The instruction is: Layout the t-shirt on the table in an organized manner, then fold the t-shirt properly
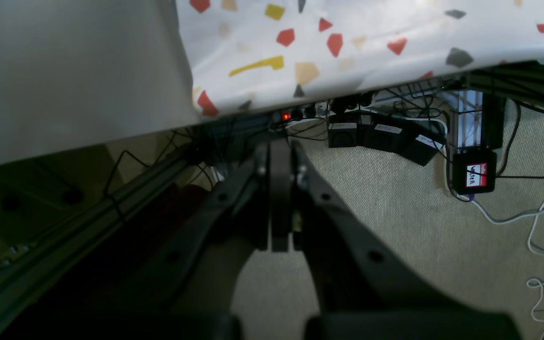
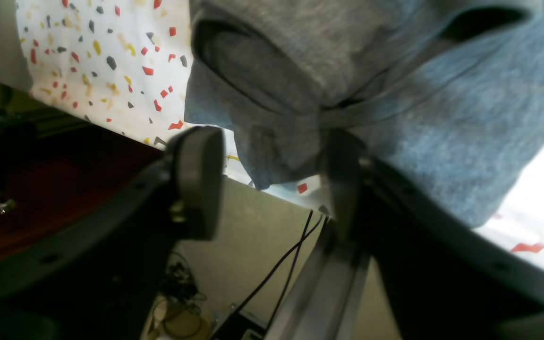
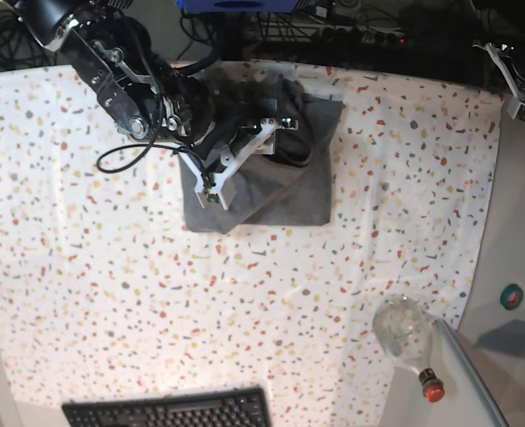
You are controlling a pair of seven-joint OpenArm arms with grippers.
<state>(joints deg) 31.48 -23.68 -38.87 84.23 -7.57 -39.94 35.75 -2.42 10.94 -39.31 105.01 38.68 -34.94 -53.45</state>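
Near the far edge of the tabletop (image 3: 84, 294), about midway along it, the t-shirt (image 3: 285, 191) lay loosely bunched and rumpled. The right hand (image 2: 272, 177) sat over its left side with fingers spread wide above the grey cloth. The left hand (image 1: 279, 163) hung pressed together and empty beyond the right edge. A clear bottle (image 3: 407, 334) at the near-right corner lay on its side, contents unclear.
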